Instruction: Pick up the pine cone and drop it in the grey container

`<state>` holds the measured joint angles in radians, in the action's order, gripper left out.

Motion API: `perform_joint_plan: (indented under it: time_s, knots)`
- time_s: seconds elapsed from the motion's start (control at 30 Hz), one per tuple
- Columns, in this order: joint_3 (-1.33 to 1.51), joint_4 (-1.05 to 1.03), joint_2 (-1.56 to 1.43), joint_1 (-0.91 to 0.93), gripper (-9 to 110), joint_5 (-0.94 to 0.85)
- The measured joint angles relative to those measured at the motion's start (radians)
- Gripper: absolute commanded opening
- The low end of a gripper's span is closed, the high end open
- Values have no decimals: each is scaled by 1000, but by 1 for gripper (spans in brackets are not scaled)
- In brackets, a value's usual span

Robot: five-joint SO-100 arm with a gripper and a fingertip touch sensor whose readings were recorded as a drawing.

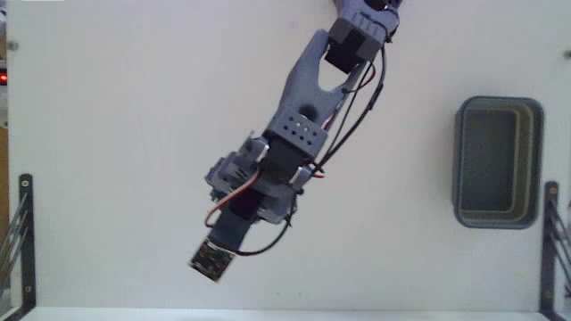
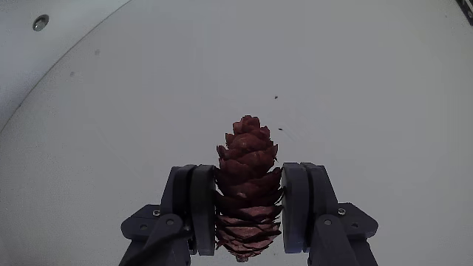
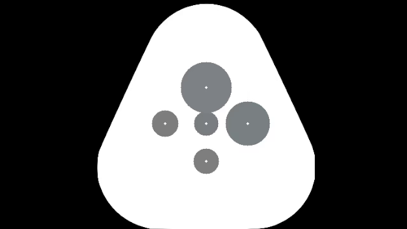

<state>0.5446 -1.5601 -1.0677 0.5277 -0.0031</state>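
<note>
Pointing straight up the wrist view, the pine cone (image 2: 247,185) stands with its long axis running from the bottom edge toward the top, its narrower tip uppermost and its broader end low between the fingers. It is a reddish-brown oval, darker in the creases, with overlapping scales that step outward in rows and a small knot of scales at the tip. Going left to right across that view: the left finger (image 2: 194,210), dark grey and rounded, presses against the cone's left flank; the cone fills the gap; the right finger (image 2: 303,207) presses against its right flank. The gripper (image 2: 248,210) is thus clamped on the pine cone, gripping its lower half while the upper half sticks out free beyond the fingertips. Behind it lies the pale table (image 2: 111,111), with a few tiny dark specks near the cone's tip; whether the cone touches the surface cannot be told. In the fixed view, again from left to right: a black bracket stands at the left edge, then the grey arm (image 1: 303,116) slants from the top centre down toward the lower left, ending in a small circuit board (image 1: 211,259), while the gripper's body hides the claw and the cone from this camera. The grey container (image 1: 497,162) sits well apart at the right side, a rectangular tub with rounded corners and a stepped rim.
</note>
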Motion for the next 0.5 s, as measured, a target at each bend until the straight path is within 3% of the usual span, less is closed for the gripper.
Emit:
perform_joint_plan:
  time_s: [0.5]
  knots:
    - [101, 5, -44, -212, 48, 2]
